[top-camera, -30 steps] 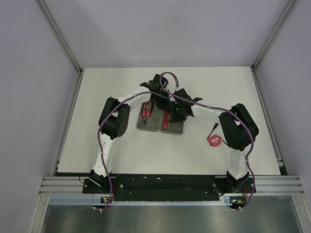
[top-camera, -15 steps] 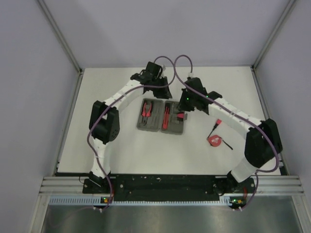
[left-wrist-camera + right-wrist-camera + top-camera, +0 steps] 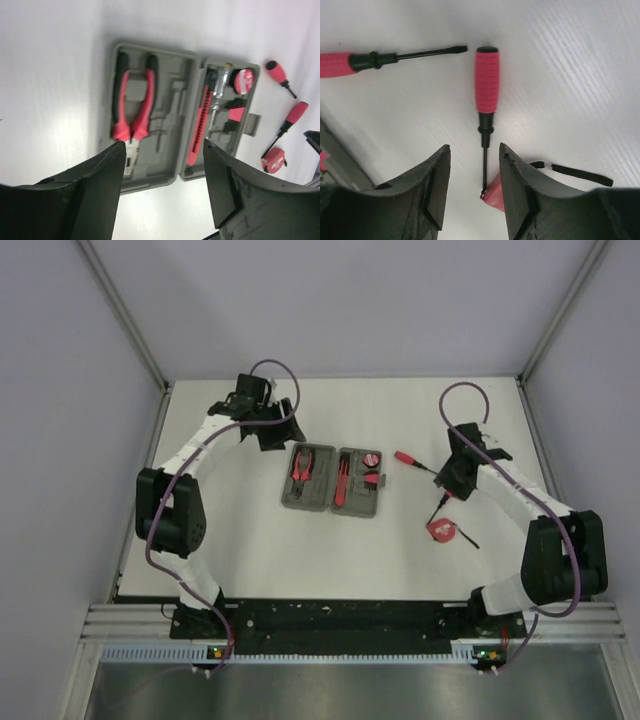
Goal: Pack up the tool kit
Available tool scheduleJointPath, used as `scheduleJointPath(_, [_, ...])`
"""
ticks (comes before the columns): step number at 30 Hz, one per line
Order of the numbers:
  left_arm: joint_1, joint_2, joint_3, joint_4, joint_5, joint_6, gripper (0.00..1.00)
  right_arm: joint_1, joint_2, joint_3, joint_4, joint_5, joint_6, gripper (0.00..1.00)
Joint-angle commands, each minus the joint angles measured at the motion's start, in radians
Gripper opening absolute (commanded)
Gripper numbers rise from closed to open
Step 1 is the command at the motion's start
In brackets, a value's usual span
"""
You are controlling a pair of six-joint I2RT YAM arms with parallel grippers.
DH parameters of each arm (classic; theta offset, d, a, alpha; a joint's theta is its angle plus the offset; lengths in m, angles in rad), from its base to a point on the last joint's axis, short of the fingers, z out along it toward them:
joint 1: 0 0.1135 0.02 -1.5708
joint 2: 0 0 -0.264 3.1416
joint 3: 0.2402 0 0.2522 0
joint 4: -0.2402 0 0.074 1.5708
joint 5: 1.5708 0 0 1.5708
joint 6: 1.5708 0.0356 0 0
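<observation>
The case (image 3: 172,107) lies open and flat about the middle of the tabletop, a little toward the far edge. The pliers (image 3: 132,102) sit in its left half and the knife (image 3: 198,125) in its right. Between the case and the right edge lie the far screwdriver (image 3: 408,457), the near screwdriver (image 3: 487,82) and, closest to the near edge, the tape measure (image 3: 441,530).

The right gripper (image 3: 474,150) hangs over the near screwdriver, jaws partly open and empty. They hang well above its red handle, and its tip lies at the tape measure.

The step in hand looks like lifting this screwdriver. A sound grip would come down square over the ribbed red handle and close across its width. The shaft is slim and likely to roll, and closing this high would catch nothing.

The left gripper (image 3: 163,144) hovers toward the far-left corner, jaws wide and empty.
</observation>
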Motion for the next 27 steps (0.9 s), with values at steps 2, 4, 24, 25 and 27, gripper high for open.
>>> scheduleJointPath(2, [0.065, -0.094, -0.098, 0.032, 0.0, 0.048, 0.72, -0.076, -0.008, -0.015, -0.02, 0.064, 0.008, 0.46])
scheduleJointPath(4, [0.075, -0.104, -0.118, 0.03, 0.001, 0.053, 0.79, -0.098, 0.045, 0.006, -0.02, 0.053, -0.013, 0.47])
scheduleJointPath(24, [0.11, -0.066, -0.218, 0.021, 0.0, 0.038, 0.79, -0.128, 0.299, 0.202, 0.015, 0.036, -0.147, 0.18])
scheduleJointPath(25, [0.11, -0.066, -0.236, 0.021, 0.006, 0.035, 0.79, -0.128, 0.299, 0.215, 0.015, 0.036, -0.16, 0.14])
scheduleJointPath(27, [0.11, -0.066, -0.273, 0.038, 0.038, 0.035, 0.78, -0.13, 0.299, 0.239, 0.015, 0.031, -0.179, 0.05])
